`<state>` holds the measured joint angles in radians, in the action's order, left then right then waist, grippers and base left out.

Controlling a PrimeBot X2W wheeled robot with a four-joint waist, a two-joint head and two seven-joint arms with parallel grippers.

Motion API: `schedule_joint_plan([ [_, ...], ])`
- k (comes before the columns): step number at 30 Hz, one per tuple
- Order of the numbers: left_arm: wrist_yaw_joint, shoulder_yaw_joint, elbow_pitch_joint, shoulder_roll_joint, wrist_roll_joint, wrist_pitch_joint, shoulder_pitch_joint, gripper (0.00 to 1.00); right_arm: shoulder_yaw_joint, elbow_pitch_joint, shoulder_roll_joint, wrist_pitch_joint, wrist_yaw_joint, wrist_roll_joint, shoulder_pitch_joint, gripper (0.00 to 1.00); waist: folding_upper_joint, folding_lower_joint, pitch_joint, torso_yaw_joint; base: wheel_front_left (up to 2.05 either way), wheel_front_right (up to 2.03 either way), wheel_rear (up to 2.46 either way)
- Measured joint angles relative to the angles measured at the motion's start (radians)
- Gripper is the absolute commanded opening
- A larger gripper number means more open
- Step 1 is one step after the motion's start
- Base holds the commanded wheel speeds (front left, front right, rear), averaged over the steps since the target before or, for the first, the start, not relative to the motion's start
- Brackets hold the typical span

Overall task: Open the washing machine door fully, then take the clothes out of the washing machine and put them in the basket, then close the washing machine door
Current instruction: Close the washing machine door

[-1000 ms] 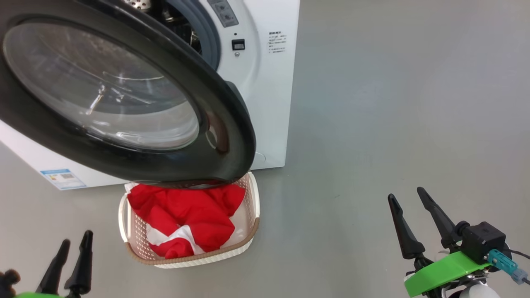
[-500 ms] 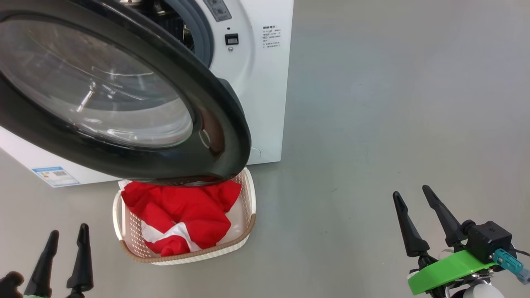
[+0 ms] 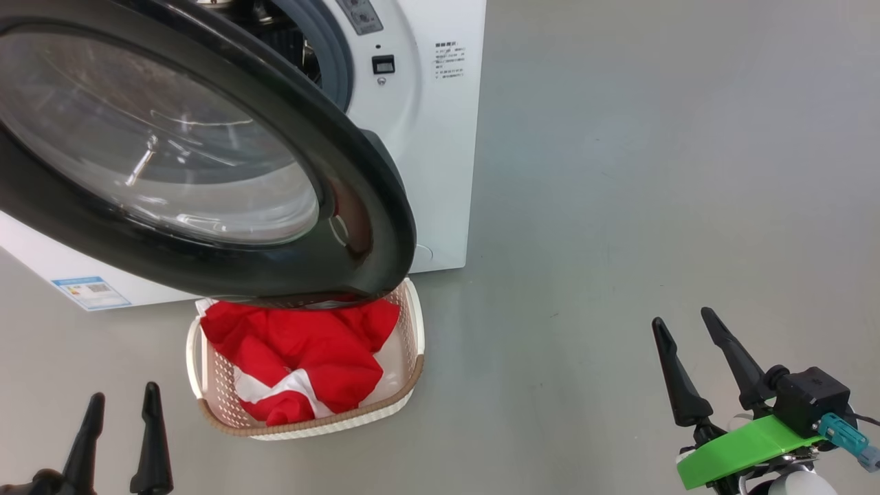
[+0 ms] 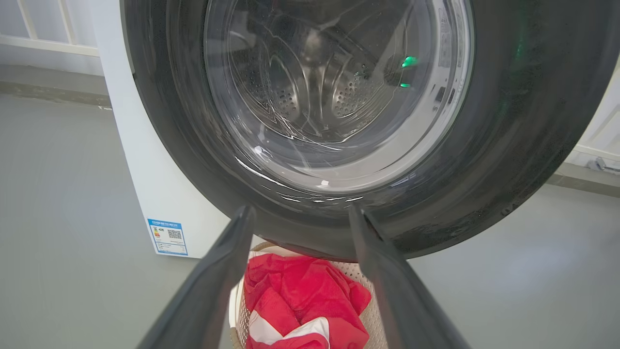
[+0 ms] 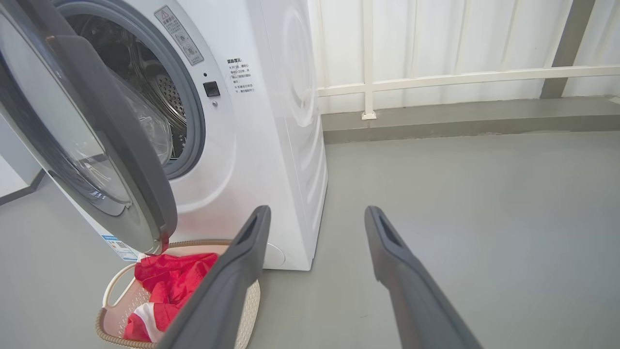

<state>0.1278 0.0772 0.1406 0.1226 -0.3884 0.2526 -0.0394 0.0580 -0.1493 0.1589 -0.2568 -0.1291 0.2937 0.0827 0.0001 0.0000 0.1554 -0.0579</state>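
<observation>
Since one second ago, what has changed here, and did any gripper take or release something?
The head camera shifted slightly; the left gripper then drifted a little rightward. Nothing was taken or released. The washing machine door stayed open, the clothes stayed in the basket, and the right gripper stayed open and empty.

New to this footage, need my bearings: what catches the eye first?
The washing machine door, black-rimmed with bulging glass, stands open across the head view's upper left. Under its lower edge, bright red clothes lie in the cream basket on the grey floor, before the white washing machine.
</observation>
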Motion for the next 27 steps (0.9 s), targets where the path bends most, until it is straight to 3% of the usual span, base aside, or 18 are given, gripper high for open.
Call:
schedule_joint_plan([
  [25,0.000,0.017,0.019,-0.033,0.037,0.000,-0.024,1.00,-0.003,0.002,-0.001,0.000,0.000,0.000,0.000,1.00,0.0000,0.0000,-0.014,0.020,0.00,0.00,0.00],
  [26,0.000,0.017,0.019,-0.033,0.037,0.000,-0.024,1.00,-0.003,0.002,-0.001,0.000,0.000,0.000,0.000,0.89,0.0000,0.0000,-0.014,0.020,0.00,0.00,0.00],
  [27,0.000,0.016,0.017,-0.035,0.042,0.000,-0.024,1.00,-0.002,0.004,-0.001,0.000,0.000,0.002,0.000,0.58,0.0000,0.0000,-0.016,0.025,0.00,0.00,0.00],
])
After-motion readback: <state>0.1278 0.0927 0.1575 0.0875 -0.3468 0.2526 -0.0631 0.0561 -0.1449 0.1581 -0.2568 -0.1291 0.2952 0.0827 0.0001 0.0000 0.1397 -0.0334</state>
